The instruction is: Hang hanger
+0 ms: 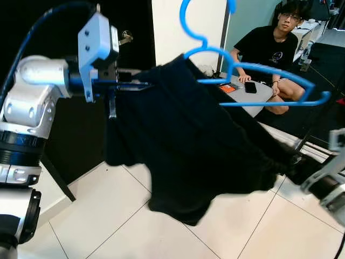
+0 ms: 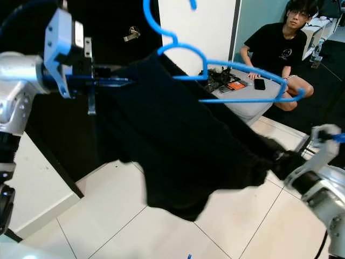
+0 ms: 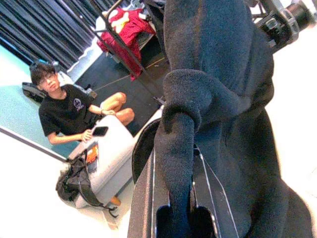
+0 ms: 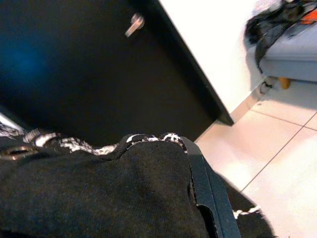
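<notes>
A black garment [image 1: 188, 145] hangs stretched between my two grippers, above the tiled floor. A blue plastic hanger [image 1: 269, 69] sits at its top; the hook points up and the hanger's left end is tucked in the cloth, while its right arm sticks out bare. My left gripper [image 1: 141, 84] is raised at the upper left, shut on the garment's upper edge. The left wrist view shows a fold of the cloth [image 3: 181, 129] pinched between the fingers. My right gripper [image 2: 283, 161] is low at the right, shut on the garment's far end, with one finger [image 4: 208, 193] lying along the fabric.
A person [image 1: 269, 46] sits on the floor at the back right beside a low grey ottoman [image 1: 259, 100] with a phone on it. A black door [image 1: 135, 54] with a lever handle stands behind the garment, next to a white wall [image 1: 178, 27]. A red garment lies behind a clothes rack [image 3: 124, 44].
</notes>
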